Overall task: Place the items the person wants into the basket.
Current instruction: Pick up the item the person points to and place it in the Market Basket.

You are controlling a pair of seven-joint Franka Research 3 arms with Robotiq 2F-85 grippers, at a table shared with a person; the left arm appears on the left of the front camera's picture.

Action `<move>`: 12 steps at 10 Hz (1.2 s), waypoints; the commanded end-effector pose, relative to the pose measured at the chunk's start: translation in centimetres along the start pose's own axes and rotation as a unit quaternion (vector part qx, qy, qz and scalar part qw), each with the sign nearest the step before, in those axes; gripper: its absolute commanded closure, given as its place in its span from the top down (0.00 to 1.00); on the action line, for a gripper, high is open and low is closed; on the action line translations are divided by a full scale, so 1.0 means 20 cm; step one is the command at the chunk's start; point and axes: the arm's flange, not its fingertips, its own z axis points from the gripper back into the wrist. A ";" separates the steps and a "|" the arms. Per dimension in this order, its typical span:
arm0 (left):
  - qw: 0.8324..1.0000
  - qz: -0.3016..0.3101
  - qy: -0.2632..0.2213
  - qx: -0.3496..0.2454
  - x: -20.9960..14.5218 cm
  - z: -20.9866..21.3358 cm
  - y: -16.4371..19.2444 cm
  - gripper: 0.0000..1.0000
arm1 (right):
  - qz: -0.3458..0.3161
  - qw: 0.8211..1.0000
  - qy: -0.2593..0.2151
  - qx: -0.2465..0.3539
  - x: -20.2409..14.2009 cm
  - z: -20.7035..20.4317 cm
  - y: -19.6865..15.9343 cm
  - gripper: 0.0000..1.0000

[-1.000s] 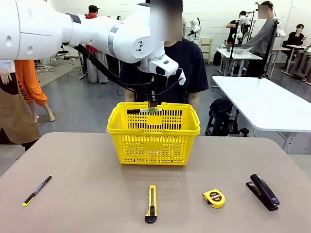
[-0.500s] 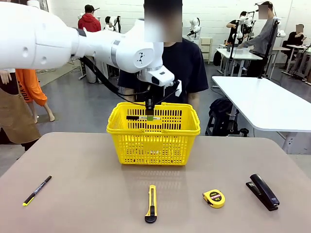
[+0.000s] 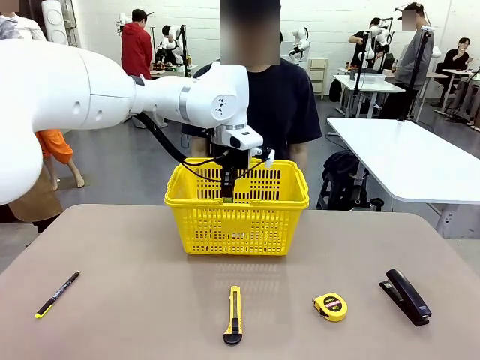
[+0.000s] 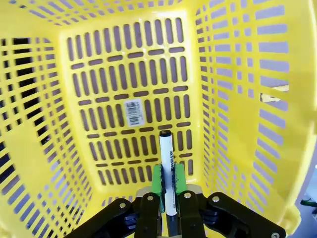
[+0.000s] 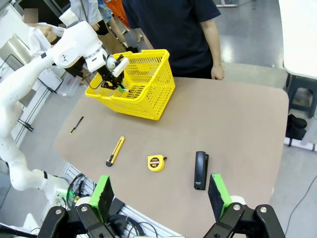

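My left gripper (image 3: pixel 227 187) reaches down inside the yellow basket (image 3: pixel 236 204), shut on the white marker with a black cap. In the left wrist view the marker (image 4: pixel 166 153) sticks out between the green pads (image 4: pixel 157 179) and points at the basket's lattice floor (image 4: pixel 129 74) without touching it. The tape measure (image 3: pixel 330 306) and the black stapler (image 3: pixel 407 295) lie on the near right of the table. My right gripper (image 5: pixel 161 198) hangs open high above the table's near edge, holding nothing. The person (image 3: pixel 281 97) stands behind the basket.
A yellow utility knife (image 3: pixel 234 315) lies front centre and a slim black pen (image 3: pixel 58 294) front left. The left arm's white links (image 3: pixel 90 90) stretch over the table's left half. A white table (image 3: pixel 405 157) stands off to the right.
My left gripper has come down from above the basket's rim into the basket with the marker, and the wrist has turned. The things on the table have not moved.
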 end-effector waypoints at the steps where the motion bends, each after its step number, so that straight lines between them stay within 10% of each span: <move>1: 0.999 -0.003 0.005 -0.033 0.08 -0.01 0.09 0.11 | 0.005 1.000 0.000 0.009 0.00 0.00 0.00 1.00; 6: 0.999 -0.010 -0.019 -0.039 0.13 -0.05 0.12 0.18 | 0.005 1.000 0.000 0.009 0.00 0.00 0.00 1.00; 7: 0.999 -0.013 -0.022 -0.042 0.13 -0.05 0.12 0.70 | 0.005 1.000 0.000 0.009 0.00 0.00 0.00 1.00; 9: 0.999 -0.015 -0.023 -0.042 0.13 -0.05 0.12 1.00 | 0.005 1.000 0.000 0.009 0.00 0.00 0.00 1.00; 12: 0.999 -0.014 -0.024 -0.044 0.13 -0.06 0.12 1.00 | 0.005 1.000 0.000 0.009 0.00 0.00 0.00 1.00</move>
